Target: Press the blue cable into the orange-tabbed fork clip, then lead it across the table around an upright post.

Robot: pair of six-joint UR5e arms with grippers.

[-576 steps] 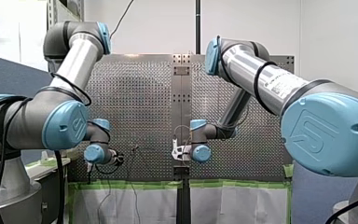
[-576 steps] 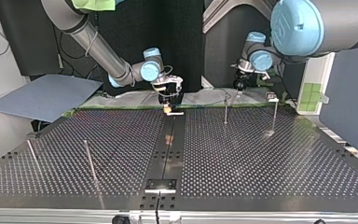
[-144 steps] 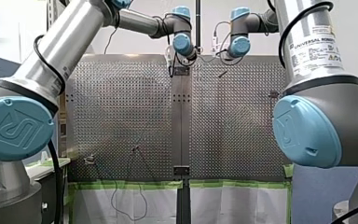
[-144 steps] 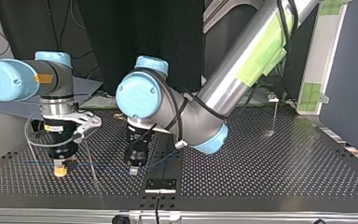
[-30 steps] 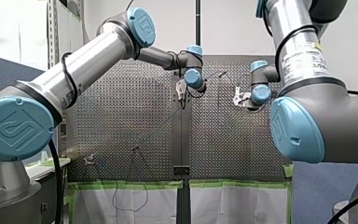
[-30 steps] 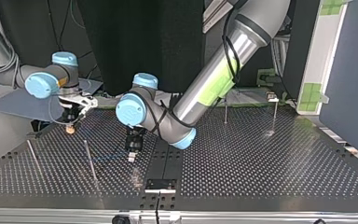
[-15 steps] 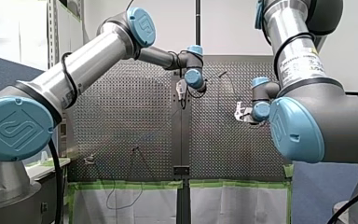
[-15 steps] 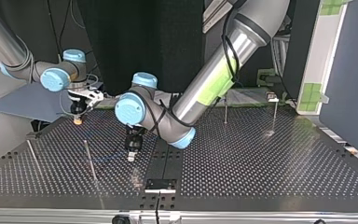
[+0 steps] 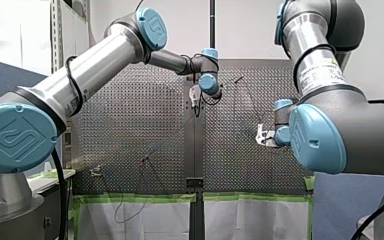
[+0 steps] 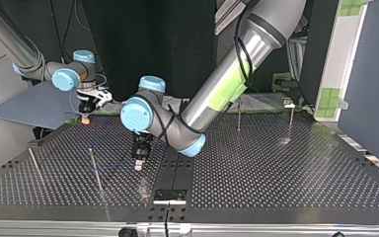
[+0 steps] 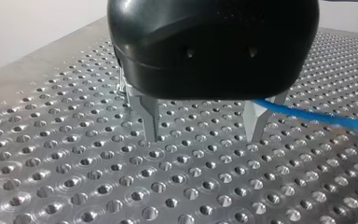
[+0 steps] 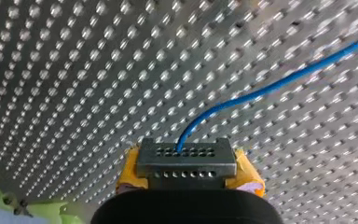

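Note:
The blue cable (image 12: 270, 86) comes out between the yellow pads of my right gripper (image 12: 186, 161), which is shut on it. In the top view that gripper (image 10: 85, 118) hangs near the far edge at the left. My left gripper (image 10: 138, 164) stands just above the table near the middle. Its metal fingers (image 11: 150, 121) are apart and open, and the blue cable (image 11: 326, 119) runs out past one of them, low over the holes. A faint stretch of cable (image 10: 113, 165) lies between that gripper and a thin upright post (image 10: 95, 170). A small clip (image 10: 287, 103) sits at the far right, its colour too small to tell.
Further thin posts stand at the top view's left (image 10: 35, 165) and far right (image 10: 239, 117) (image 10: 291, 121). A black plate (image 10: 170, 195) sits at the near middle of the perforated table (image 10: 276, 173). In the front view the cable's slack hangs over the near edge (image 9: 130, 212).
My right gripper has drawn back with the cable towards the far edge in the top view, moving lower in the front view. My left gripper has barely moved.

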